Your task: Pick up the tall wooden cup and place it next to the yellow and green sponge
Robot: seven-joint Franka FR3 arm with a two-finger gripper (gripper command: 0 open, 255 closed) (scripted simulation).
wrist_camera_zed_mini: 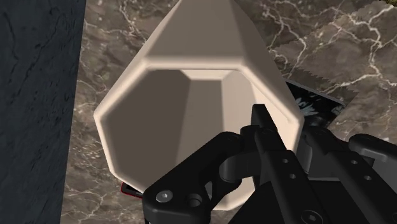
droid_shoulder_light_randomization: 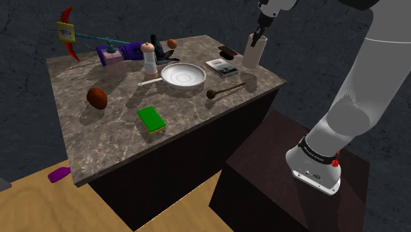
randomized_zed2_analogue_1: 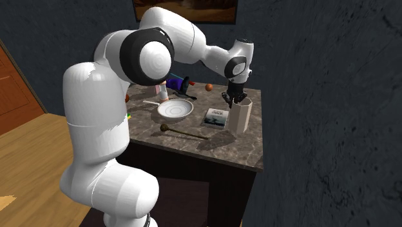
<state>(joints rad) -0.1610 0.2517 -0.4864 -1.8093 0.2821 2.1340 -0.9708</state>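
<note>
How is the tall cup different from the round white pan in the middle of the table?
The cup is tall and narrow; the pan is wide and shallow. The cup has flat sides with corners and looks pale beige; the pan is round and white. The pan has a long handle; the cup has none. Both stand open side up on the marble table.

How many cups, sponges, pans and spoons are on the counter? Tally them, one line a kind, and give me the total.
Cup: 1
Sponge: 1
Pan: 1
Spoon: 1
Total: 4
</note>
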